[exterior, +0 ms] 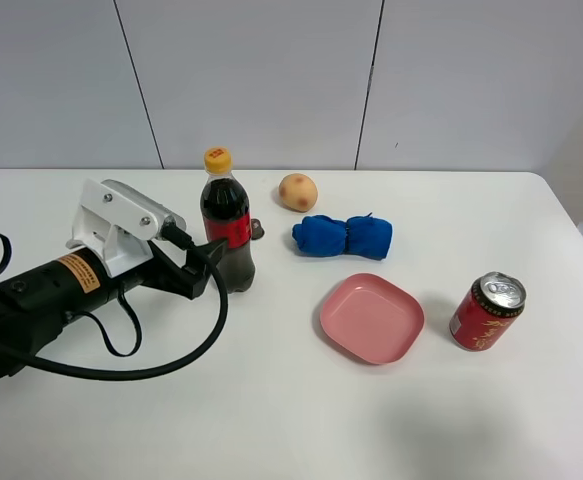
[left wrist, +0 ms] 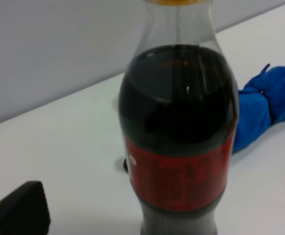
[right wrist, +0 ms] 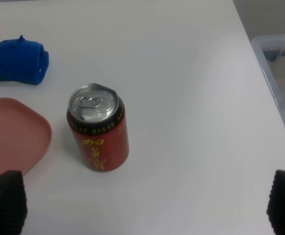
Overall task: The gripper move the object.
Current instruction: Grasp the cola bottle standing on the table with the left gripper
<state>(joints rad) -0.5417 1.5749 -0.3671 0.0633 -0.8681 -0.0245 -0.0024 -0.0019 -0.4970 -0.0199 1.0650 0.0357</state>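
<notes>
The cola bottle (exterior: 226, 215), with dark liquid, a red label and a yellow cap, stands upright on the white table, left of the middle. My left gripper (exterior: 211, 266) is open, with its dark fingers still short of the bottle. In the left wrist view the bottle (left wrist: 179, 122) fills only part of the space between the two fingertips (left wrist: 20, 213) without visibly touching them, and the left gripper (left wrist: 157, 208) holds nothing. My right gripper (right wrist: 143, 203) is open and empty above the table near the red can; it does not show in the exterior high view.
A short red soda can (exterior: 487, 311) (right wrist: 99, 129) stands at the right. A pink plate (exterior: 371, 318) lies near the middle, with a rolled blue cloth (exterior: 343, 236) and a round tan potato (exterior: 298, 192) behind it. A clear plastic bin (right wrist: 279, 63) sits beyond the table's right edge.
</notes>
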